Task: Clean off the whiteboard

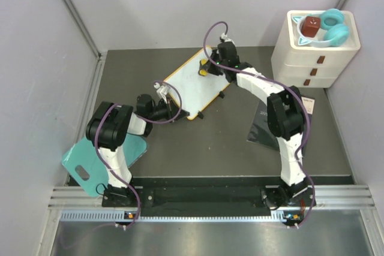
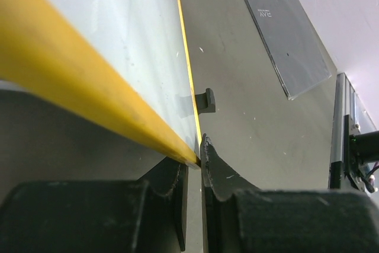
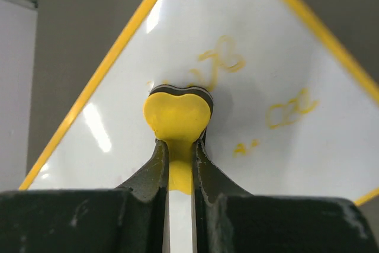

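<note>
You are working on the whiteboard (image 1: 192, 85) lying mid-table toward the far side, your left gripper (image 2: 199, 159) clamping its near corner and your right gripper (image 3: 180, 145) squeezing a yellow eraser (image 3: 177, 117) against it, while orange scribbles (image 3: 222, 57) are awaiting wiping.

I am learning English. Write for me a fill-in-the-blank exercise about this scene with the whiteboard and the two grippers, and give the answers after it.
1. The right gripper is shut on a yellow eraser shaped like a ____.
2. The left gripper holds the whiteboard by one ____ of its yellow frame.
3. The headphones lie on ____ of the drawer unit.
Answers: bone; corner; top.
</note>
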Robot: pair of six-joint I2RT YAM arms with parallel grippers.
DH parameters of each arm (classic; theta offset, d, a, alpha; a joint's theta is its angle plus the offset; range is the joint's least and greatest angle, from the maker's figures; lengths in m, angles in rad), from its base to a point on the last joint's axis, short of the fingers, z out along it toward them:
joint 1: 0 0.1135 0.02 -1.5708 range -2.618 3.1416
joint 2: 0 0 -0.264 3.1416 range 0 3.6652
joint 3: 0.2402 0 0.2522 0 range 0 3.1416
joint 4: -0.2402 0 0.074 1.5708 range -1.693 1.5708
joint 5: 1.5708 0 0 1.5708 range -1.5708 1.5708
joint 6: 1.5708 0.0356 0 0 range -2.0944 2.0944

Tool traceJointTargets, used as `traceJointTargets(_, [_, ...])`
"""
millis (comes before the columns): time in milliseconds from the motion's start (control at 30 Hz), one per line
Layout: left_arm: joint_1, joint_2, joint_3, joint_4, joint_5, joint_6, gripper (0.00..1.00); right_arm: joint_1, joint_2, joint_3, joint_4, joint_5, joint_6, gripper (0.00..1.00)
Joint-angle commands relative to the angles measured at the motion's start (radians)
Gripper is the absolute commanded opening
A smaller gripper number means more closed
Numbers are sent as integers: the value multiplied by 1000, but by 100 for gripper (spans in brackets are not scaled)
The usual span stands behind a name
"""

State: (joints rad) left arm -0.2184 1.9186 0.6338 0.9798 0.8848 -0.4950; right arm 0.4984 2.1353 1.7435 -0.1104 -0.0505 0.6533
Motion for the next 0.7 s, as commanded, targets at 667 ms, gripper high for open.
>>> traceJointTargets(667, [-99, -21, 0, -225, 131, 203, 0, 252, 58, 4, -120, -65, -107, 0])
